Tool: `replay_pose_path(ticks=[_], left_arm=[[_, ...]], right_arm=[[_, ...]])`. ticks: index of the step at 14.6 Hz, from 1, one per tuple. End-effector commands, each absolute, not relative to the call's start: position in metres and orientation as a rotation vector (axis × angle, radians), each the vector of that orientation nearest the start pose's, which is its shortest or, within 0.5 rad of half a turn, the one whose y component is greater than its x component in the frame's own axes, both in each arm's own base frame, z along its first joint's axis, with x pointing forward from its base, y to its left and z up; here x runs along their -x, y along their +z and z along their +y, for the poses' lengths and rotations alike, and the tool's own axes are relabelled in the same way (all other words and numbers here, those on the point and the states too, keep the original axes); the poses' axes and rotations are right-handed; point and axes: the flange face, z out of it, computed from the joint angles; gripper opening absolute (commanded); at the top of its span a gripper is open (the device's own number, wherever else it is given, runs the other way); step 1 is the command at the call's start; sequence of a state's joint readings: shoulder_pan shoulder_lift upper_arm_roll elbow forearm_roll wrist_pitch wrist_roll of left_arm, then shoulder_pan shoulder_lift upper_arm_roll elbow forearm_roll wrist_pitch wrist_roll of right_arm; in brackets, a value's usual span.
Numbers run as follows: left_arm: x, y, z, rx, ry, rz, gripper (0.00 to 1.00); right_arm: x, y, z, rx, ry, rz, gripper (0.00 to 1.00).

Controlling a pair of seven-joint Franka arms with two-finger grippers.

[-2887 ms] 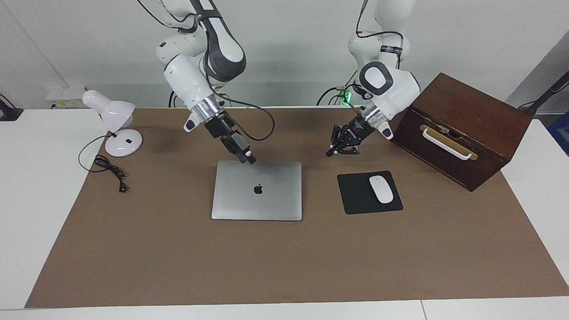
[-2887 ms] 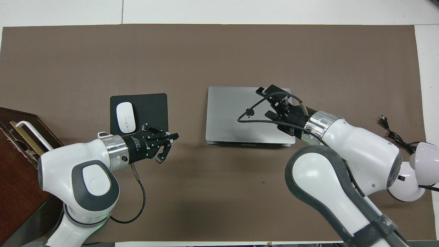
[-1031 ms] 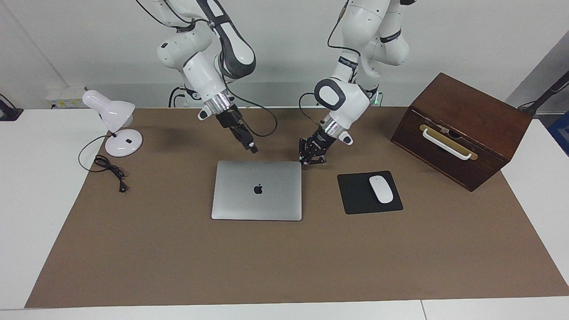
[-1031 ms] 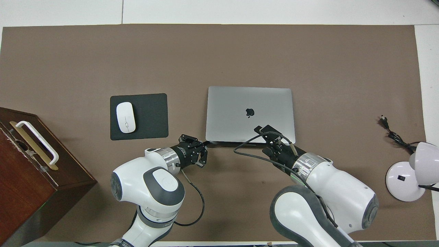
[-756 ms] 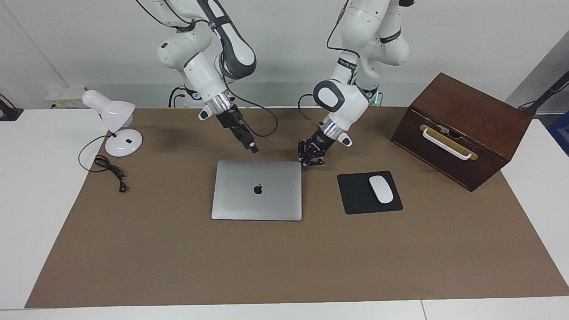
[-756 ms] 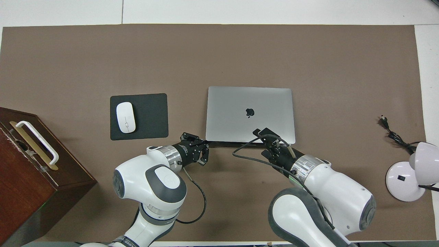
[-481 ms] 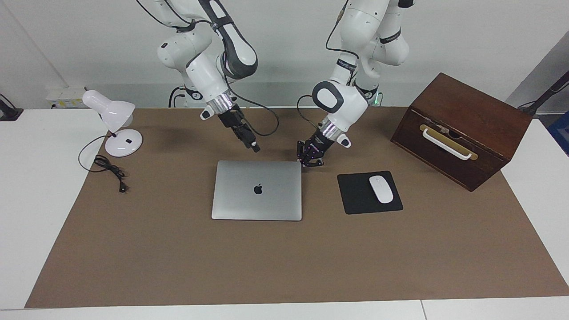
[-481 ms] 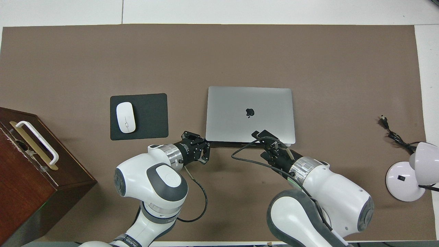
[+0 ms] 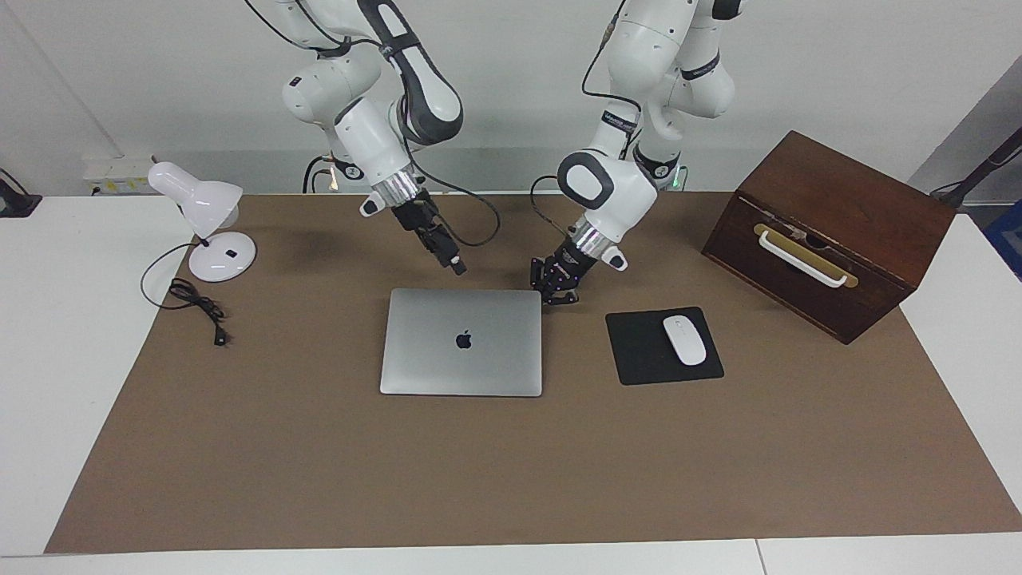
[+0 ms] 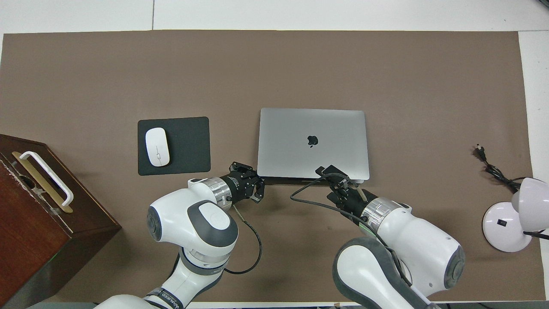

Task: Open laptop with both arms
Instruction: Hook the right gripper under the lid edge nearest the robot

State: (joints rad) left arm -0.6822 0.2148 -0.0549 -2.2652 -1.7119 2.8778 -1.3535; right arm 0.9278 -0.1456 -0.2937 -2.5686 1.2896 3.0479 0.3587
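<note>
The laptop (image 9: 463,355) lies closed on the brown mat, its lid with the dark logo facing up; it also shows in the overhead view (image 10: 313,124). My left gripper (image 9: 556,294) is open and low by the laptop's corner nearest the robots, toward the left arm's end; it also shows in the overhead view (image 10: 258,187). My right gripper (image 9: 457,269) is open and hangs in the air over the laptop's edge nearest the robots, and shows there from overhead (image 10: 329,171). Neither gripper holds anything.
A black mouse pad (image 9: 639,351) with a white mouse (image 9: 685,339) lies beside the laptop toward the left arm's end. A dark wooden box (image 9: 830,231) with a white handle stands past it. A white desk lamp (image 9: 204,216) and its cable (image 9: 196,299) are at the right arm's end.
The right gripper drew back from over the lid to the laptop's near edge. The left gripper moved from by the mouse pad to the laptop's corner. The laptop stays closed.
</note>
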Motion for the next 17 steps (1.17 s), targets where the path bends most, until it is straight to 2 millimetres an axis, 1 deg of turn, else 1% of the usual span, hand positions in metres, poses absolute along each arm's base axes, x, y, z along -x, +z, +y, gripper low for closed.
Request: replay_pose_path(ticks=[1, 3, 5, 10, 11, 13, 14, 17], left_arm=[[-0.425, 0.26, -0.311, -1.083, -0.591, 2.255, 0.0], [-0.424, 0.249, -0.311, -1.102, -0.584, 2.268, 0.0], [-0.423, 0.248, -0.31, -1.119, -0.577, 2.26, 0.0], [-0.423, 0.247, -0.31, -1.121, -0.576, 2.26, 0.0], [-0.423, 0.246, -0.31, -1.121, -0.576, 2.262, 0.0], [-0.423, 0.246, -0.31, -1.123, -0.576, 2.261, 0.0], [-0.423, 0.246, -0.31, -1.123, -0.576, 2.261, 0.0], [-0.423, 0.246, -0.31, -1.123, -0.576, 2.261, 0.0]], right_arm=[[-0.397, 0.335, 0.205, 2.168, -0.212, 1.194, 1.0], [-0.398, 0.331, 0.205, 2.179, -0.214, 1.197, 1.0], [-0.401, 0.324, 0.204, 2.194, -0.221, 1.204, 1.0], [-0.41, 0.32, 0.202, 2.202, -0.235, 1.214, 1.0], [-0.413, 0.323, 0.204, 2.195, -0.241, 1.212, 1.0], [-0.419, 0.322, 0.205, 2.196, -0.246, 1.216, 1.0], [-0.423, 0.32, 0.202, 2.195, -0.254, 1.225, 1.0], [-0.432, 0.322, 0.201, 2.192, -0.263, 1.221, 1.0]])
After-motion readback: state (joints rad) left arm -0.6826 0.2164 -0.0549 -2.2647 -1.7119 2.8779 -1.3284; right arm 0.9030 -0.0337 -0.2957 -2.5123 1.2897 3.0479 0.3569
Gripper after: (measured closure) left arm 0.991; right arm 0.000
